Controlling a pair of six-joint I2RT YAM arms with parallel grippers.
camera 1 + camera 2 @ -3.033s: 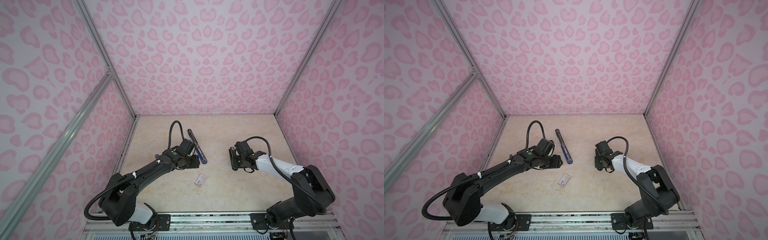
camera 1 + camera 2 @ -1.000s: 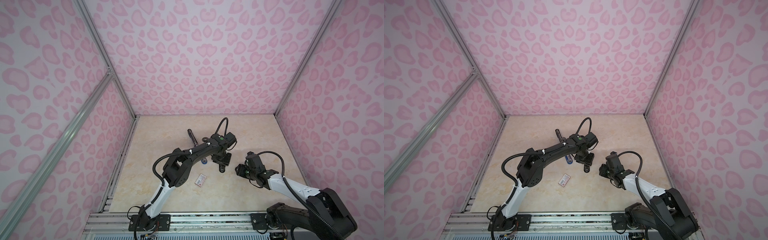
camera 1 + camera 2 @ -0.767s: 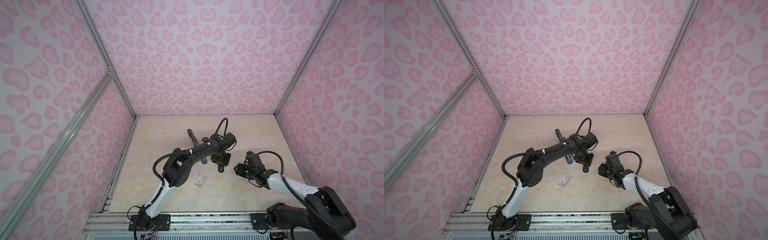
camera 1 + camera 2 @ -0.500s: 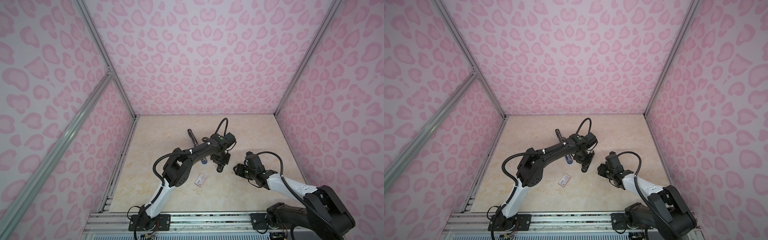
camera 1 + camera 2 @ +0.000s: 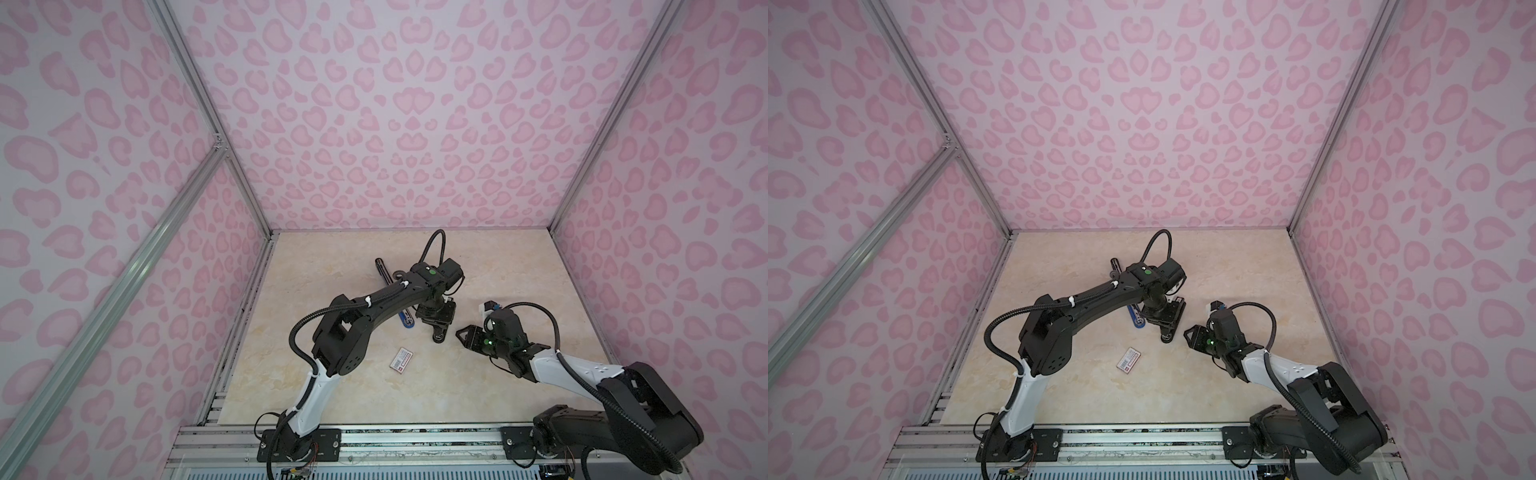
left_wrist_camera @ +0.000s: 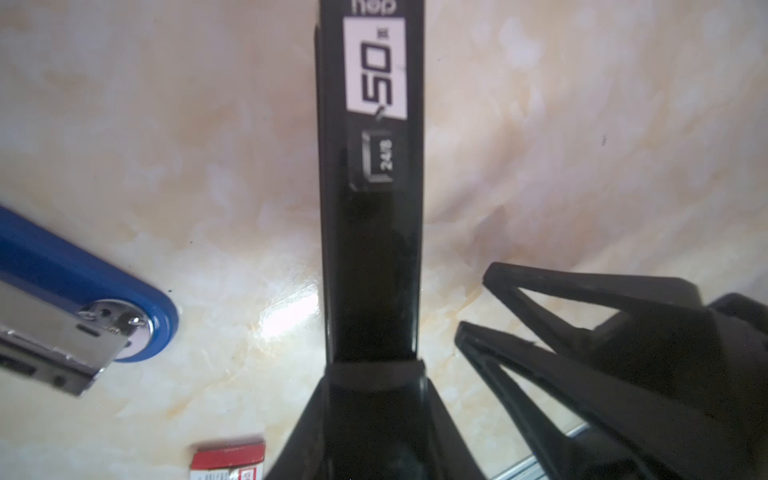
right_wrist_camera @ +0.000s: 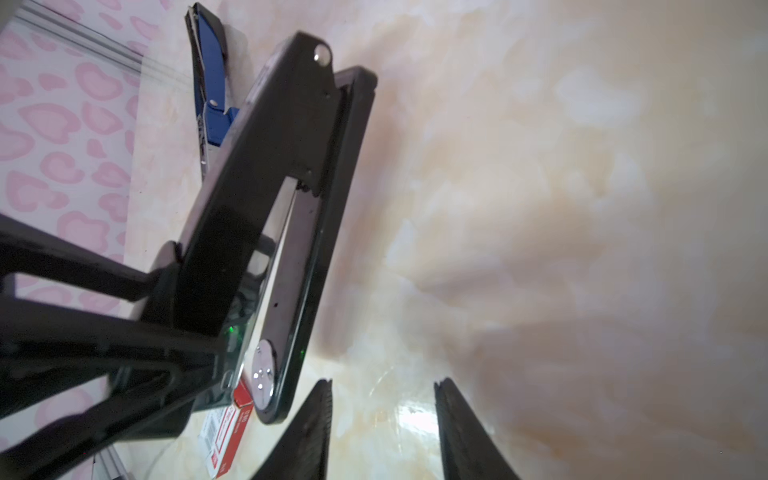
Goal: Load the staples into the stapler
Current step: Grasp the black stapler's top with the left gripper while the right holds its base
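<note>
The left gripper [image 6: 374,374] is clamped on one end of the black stapler [image 6: 370,249], near its round metal anvil, and holds it tilted over the table [image 5: 332,270] with the hinge end pointing away. Whether that far end touches the table I cannot tell. The right gripper [image 7: 382,382] hovers just beside it, jaws apart and empty.

The step in hand looks like presenting the stapler to be opened. No staples show in any view, so loading has not begun. Next, the right gripper probably has to take the top arm or the base and swing the two apart to bare the magazine, while the left grip resists the twist. Then a strip must be found, perhaps near the white-and-red box [image 5: 401,358] lying on the table towards the front.

The black stapler is glossy, long and narrow, with a white label reading 50. A silvery rail shows in the slit between arm and base. A blue stapler [image 6: 62,270] lies nearby with its metal magazine showing.
</note>
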